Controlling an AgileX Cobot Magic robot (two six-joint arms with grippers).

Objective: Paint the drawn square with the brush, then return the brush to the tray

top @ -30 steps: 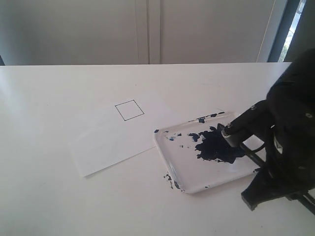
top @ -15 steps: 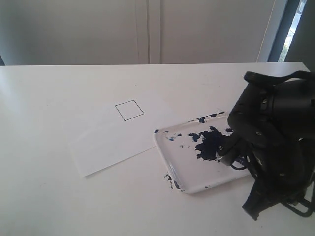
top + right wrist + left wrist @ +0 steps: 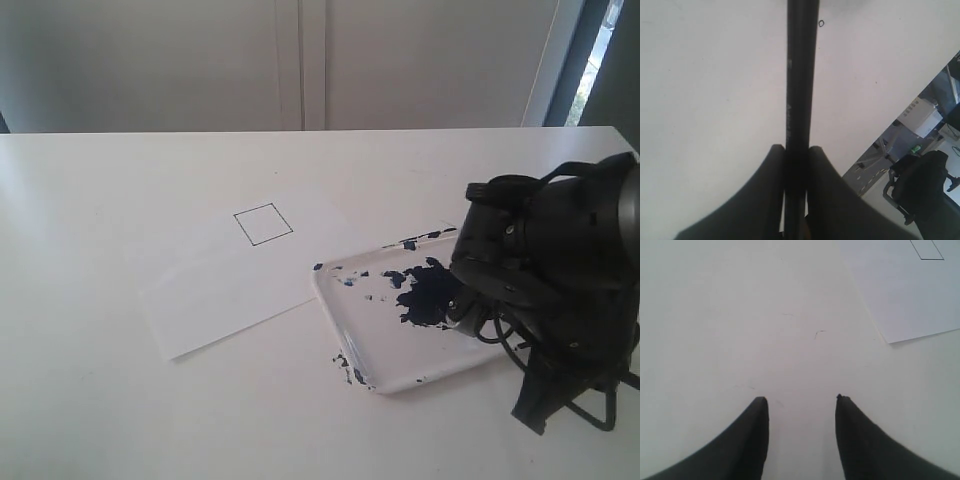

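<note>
The drawn square [image 3: 263,223] is a clean thin outline on the white paper sheet [image 3: 230,285]. To its right lies the clear tray [image 3: 330,305] with a dark navy paint blot [image 3: 428,293]. The bulky black right arm [image 3: 550,270] hangs over the tray's right end and hides its gripper there. In the right wrist view my right gripper [image 3: 796,146] is shut on the brush [image 3: 801,75], a black stick running straight out between the fingers; its tip is out of view. My left gripper [image 3: 801,399] stands open above bare table, near a corner of the paper [image 3: 910,290].
Paint splatters [image 3: 345,362] mark the table by the tray's near corner. A black cable [image 3: 590,410] loops under the right arm. The table's edge [image 3: 880,135] shows in the right wrist view, with room equipment [image 3: 920,185] beyond.
The right arm has swung and turned over the tray's right end, its bulk now covering more of the tray. Paper, square and tray have not moved.
</note>
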